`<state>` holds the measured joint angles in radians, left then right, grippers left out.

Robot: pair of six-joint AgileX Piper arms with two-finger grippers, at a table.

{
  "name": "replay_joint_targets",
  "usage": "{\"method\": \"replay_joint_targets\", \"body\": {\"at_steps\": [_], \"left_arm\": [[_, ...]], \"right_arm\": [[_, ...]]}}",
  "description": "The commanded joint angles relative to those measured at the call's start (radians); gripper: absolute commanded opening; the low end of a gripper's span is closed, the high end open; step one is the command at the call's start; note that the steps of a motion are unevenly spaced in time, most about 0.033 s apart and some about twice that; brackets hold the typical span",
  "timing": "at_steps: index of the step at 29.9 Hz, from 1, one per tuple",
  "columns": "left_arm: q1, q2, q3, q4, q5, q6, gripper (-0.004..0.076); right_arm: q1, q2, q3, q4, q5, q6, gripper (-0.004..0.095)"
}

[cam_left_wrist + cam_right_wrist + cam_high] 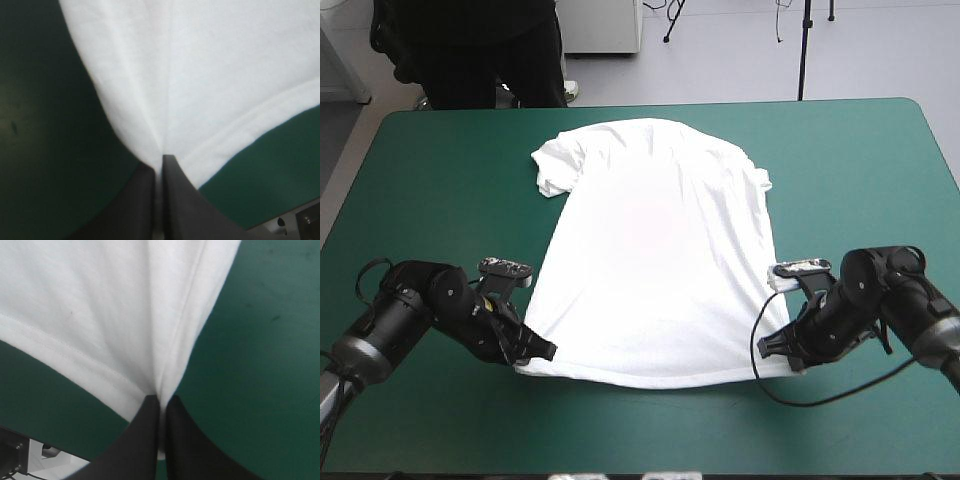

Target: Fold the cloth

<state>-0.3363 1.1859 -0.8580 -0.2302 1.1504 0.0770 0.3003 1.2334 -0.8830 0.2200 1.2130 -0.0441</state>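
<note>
Two hands: left hand (542, 350) and right hand (770, 348) are both clenched on the T-shirt (660, 250), one at each near corner of the hem.
Left hand grip: black fingers (142, 200) are pressed all but together, and a thin fold of white fabric is pinched between them at the near-left corner.
Right hand grip: same state, with the fingers (187, 440) closed on a fold of fabric at the near-right corner.
T-shirt position: spread out over the middle of the tabletop (440, 170), its near end held up, with the hem toward the near edge and the shoulders toward the far edge.
Hem: (650, 378) held up in a shallow curve between the two hands; its stitched band is seen in both wrist views.
Creases: straight folds are drawn from each pinch point into the fabric.
Left sleeve: (552, 165) bunched and folded over at the far left.
Right sleeve: (760, 180) kept close to the body at the far right; only a small edge is shown.
Corner height: the gripped corners are raised off the cover.
Arms: both are held low over the tabletop, at near left and near right.
Cover: teal-green, exposed on all sides of the T-shirt.
</note>
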Motion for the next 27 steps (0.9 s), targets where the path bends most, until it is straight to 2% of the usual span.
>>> {"method": "replay_joint_targets", "body": {"at_steps": [1, 6, 12, 16, 20, 23, 25, 27], "left_arm": [[-0.004, -0.058, 0.027, -0.054, -0.006, -0.009, -0.0009], [-0.004, -0.094, 0.087, -0.076, -0.008, -0.007, -0.0009], [-0.004, -0.098, 0.113, -0.094, -0.024, 0.002, -0.0008], [-0.004, -0.094, 0.124, -0.091, -0.024, 0.002, 0.0004], [-0.004, -0.089, 0.133, -0.092, -0.017, 0.014, 0.0108], [-0.004, -0.089, 0.133, -0.096, 0.012, 0.014, 0.0235], [-0.004, -0.089, 0.133, -0.096, 0.039, 0.014, 0.0309], [-0.004, -0.092, 0.131, -0.092, 0.06, 0.014, 0.0385]], "right_arm": [[0.002, -0.101, 0.048, 0.01, 0.035, 0.007, -0.0016], [0.002, -0.166, 0.127, 0.01, 0.029, 0.01, -0.0017], [0.002, -0.166, 0.141, 0.01, -0.05, 0.0, 0.0001], [0.002, -0.166, 0.141, -0.002, -0.063, -0.02, 0.0128], [0.002, -0.166, 0.141, -0.005, -0.033, -0.024, 0.033], [0.002, -0.166, 0.141, -0.006, 0.003, -0.024, 0.0503], [0.002, -0.168, 0.131, -0.006, 0.028, -0.024, 0.0593], [0.002, -0.179, 0.111, -0.006, 0.035, -0.024, 0.0638]]}}
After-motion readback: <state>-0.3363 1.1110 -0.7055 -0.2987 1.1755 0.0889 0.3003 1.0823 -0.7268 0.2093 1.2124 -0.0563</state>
